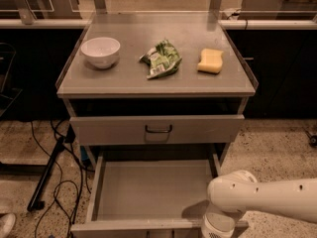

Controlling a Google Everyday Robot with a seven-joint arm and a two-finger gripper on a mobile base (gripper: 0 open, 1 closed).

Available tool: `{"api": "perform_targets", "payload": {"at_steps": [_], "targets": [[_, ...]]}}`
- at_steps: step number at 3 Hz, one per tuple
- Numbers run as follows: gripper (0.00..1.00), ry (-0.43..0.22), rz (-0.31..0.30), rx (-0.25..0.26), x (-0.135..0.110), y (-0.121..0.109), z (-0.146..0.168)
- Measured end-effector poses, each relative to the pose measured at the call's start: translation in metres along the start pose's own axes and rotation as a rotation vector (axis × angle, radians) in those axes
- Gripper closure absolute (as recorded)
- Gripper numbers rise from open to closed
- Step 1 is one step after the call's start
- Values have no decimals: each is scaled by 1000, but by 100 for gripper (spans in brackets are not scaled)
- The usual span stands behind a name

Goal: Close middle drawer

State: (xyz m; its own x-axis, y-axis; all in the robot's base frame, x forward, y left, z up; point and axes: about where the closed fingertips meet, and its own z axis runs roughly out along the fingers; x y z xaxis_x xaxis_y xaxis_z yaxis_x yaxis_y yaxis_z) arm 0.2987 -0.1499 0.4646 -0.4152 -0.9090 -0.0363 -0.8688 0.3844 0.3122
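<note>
The middle drawer (pixel 148 190) stands pulled far out toward the camera. It is a wide, shallow grey tray with nothing in it, and its front panel runs along the bottom edge of the view. Above it the upper drawer front (pixel 198 129) with its dark loop handle sits only slightly out of the cart. My white arm (pixel 257 200) reaches in from the lower right and hangs over the open drawer's front right corner. The gripper itself is out of view, below the bottom edge under the arm's last segment.
On the cart top (pixel 129 83) sit a white bowl (pixel 100 51), a crumpled green bag (pixel 161 59) and a yellow sponge (pixel 211 61). Black cables (pixel 59 187) and a dark stand leg lie on the floor at the left. Dark counters run behind the cart.
</note>
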Motion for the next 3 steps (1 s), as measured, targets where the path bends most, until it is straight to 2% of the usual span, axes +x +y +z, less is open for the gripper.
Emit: {"api": "perform_targets", "payload": {"at_steps": [1,3], "targets": [[100,-14,27,-17,2,-4,8],[100,-34,74,3,-18,-34,31]]}}
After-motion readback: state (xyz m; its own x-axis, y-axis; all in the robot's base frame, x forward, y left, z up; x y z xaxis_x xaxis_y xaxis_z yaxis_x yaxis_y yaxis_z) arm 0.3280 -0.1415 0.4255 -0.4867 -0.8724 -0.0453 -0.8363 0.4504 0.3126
